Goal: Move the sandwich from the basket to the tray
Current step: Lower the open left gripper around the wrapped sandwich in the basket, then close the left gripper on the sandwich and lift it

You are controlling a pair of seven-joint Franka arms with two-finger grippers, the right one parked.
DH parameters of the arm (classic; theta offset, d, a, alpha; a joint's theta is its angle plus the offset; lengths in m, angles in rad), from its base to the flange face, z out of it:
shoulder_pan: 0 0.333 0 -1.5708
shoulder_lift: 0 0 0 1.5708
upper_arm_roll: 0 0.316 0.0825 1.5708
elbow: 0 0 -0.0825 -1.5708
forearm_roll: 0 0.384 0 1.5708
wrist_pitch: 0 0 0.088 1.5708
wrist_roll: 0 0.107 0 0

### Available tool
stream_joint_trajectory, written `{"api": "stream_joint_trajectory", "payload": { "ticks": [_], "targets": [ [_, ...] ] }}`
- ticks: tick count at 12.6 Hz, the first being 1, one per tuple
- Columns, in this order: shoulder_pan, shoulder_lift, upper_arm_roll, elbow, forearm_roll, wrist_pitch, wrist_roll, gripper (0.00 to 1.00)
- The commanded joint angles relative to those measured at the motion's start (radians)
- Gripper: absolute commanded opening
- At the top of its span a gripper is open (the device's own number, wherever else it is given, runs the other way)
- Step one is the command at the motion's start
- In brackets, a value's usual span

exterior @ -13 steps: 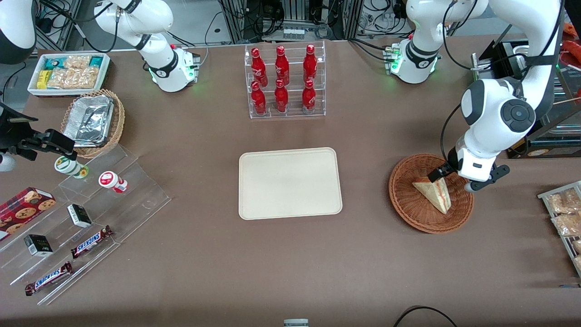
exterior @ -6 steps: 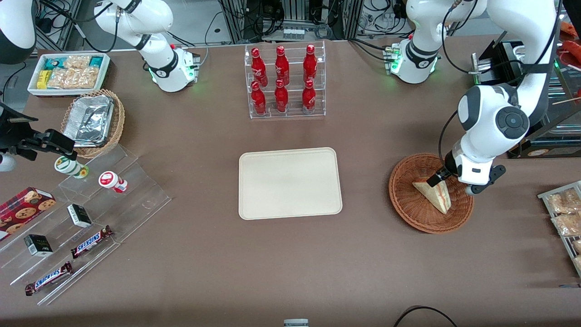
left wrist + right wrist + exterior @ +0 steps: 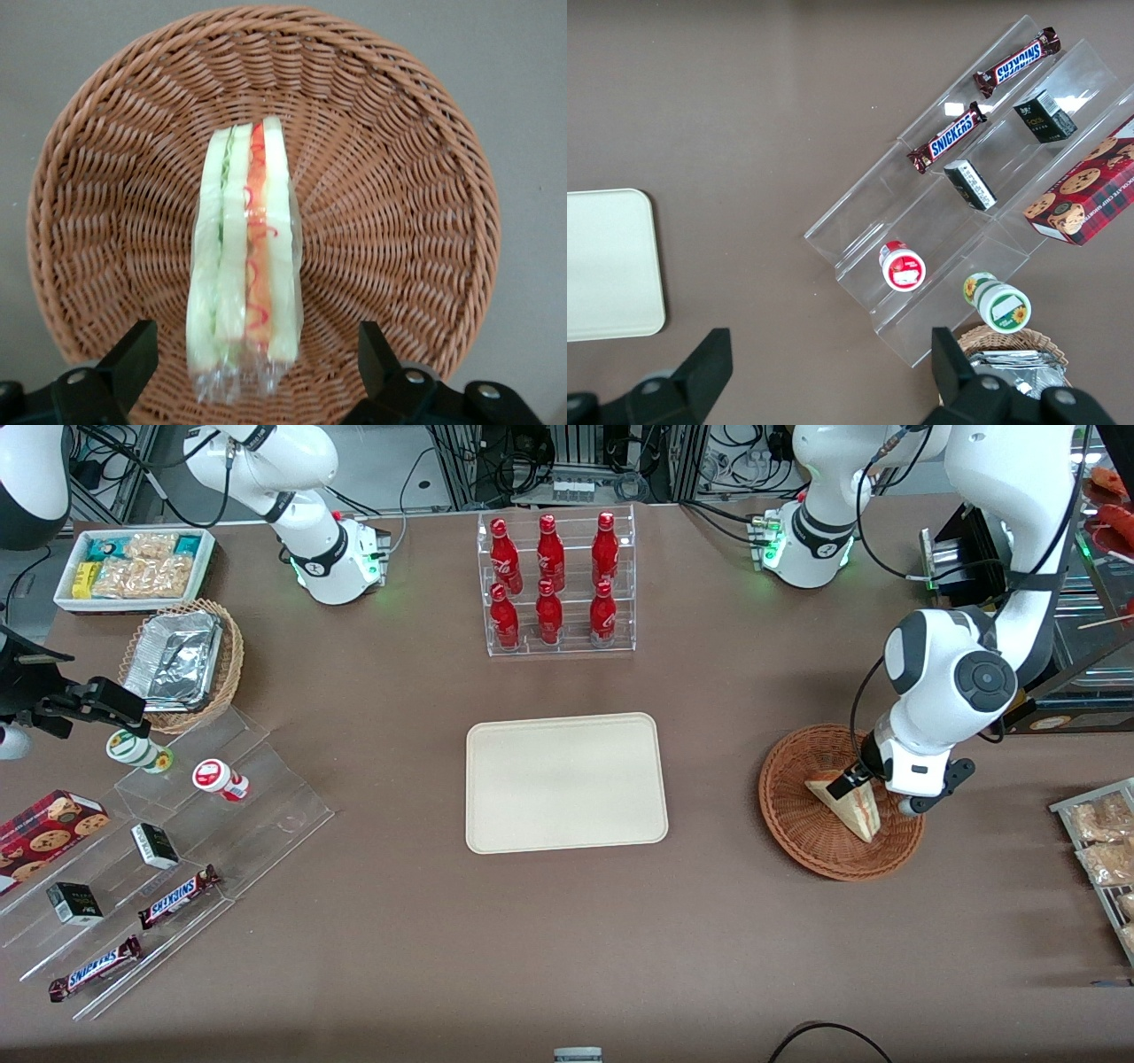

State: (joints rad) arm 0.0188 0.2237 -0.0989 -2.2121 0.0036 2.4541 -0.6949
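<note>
Scanning the front view from its left edge, we pass the snack shelves (image 3: 159, 841) and the foil containers (image 3: 173, 660) in their tan basket, none of which belong to this job. At the centre of the frame lies the tray (image 3: 565, 782), bare, with the rack of red bottles (image 3: 556, 584) above it in the picture. Toward the right of the frame sits the basket (image 3: 802, 828), well apart from the tray, and the sandwich (image 3: 852, 811) rests inside it, its point aimed at the lower edge of the frame. Our gripper (image 3: 873, 784) hangs low over the upper end of the sandwich. From the wrist camera we see the fingers (image 3: 131, 357) spread wide, one on each side of the sandwich (image 3: 245, 266), with clear gaps to the bread on both flanks; nothing is pinched yet. The wicker (image 3: 399, 221) shows all around the wedge. We judge the task barely begun: the approach looks nearly finished, while the closing, the lift, the carry across and the release on the tray all remain
</note>
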Motion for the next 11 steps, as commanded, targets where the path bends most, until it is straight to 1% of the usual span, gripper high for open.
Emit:
{"api": "stream_joint_trajectory", "payload": {
  "ticks": [1, 5, 6, 7, 9, 10, 11],
  "targets": [
    [0.006, 0.045, 0.013, 0.005, 0.003, 0.045, -0.015, 1.0],
    [0.006, 0.063, 0.021, 0.003, 0.001, 0.045, -0.017, 0.99],
    [0.006, 0.062, 0.021, 0.002, 0.001, 0.042, -0.024, 0.85],
    [0.004, 0.059, 0.021, 0.002, 0.003, 0.034, -0.052, 0.58],
    [0.003, 0.045, 0.021, 0.003, 0.003, -0.013, -0.064, 0.11],
    [0.003, 0.03, 0.021, 0.003, 0.003, -0.041, -0.063, 0.0],
    [0.0, 0.019, 0.019, 0.005, 0.003, -0.067, -0.055, 0.0]
  ]
}}
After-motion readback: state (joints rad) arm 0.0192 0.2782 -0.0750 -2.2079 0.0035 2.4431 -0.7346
